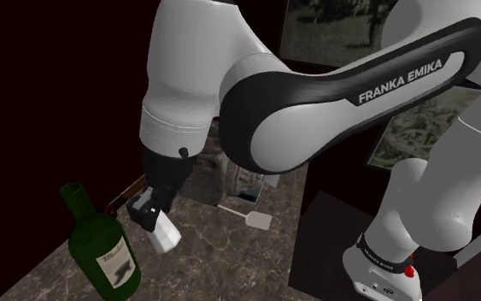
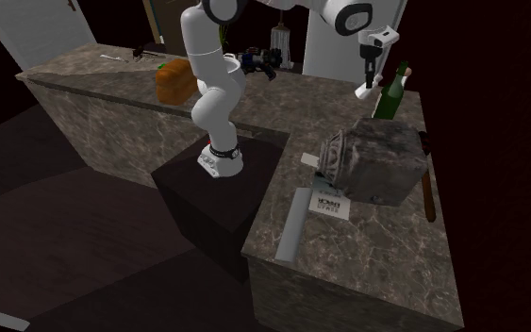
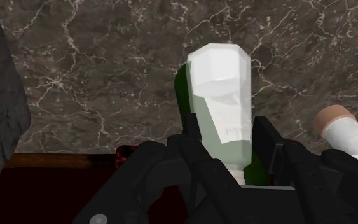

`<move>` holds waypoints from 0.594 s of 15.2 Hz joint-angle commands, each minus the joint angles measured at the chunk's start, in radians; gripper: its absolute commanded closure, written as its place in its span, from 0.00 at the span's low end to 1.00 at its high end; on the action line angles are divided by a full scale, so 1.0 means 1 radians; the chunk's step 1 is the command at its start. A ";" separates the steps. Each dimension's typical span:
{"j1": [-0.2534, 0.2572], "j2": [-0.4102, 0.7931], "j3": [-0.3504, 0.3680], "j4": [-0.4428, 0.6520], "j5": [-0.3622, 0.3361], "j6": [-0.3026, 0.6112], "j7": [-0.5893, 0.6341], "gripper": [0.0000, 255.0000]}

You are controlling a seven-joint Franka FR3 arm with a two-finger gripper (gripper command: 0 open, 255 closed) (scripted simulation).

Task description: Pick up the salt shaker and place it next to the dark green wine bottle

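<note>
My black gripper is shut on a white salt shaker, which sticks out below the fingers at a slant. A dark green wine bottle with a pale label stands just to the shoulder view's left of it on the dark marble counter. From the second exterior view the gripper holds the shaker close beside the bottle. Along the hand, the faceted shaker is clasped between the fingers, with green bottle glass right behind it.
A big grey stone-like block sits on the near counter, with a paper card and a dark-handled tool beside it. A white spatula lies past the shaker. A white cylinder with a tan end lies by one finger.
</note>
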 commanded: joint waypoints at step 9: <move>0.001 0.038 0.009 -0.104 -0.022 0.138 0.015 1.00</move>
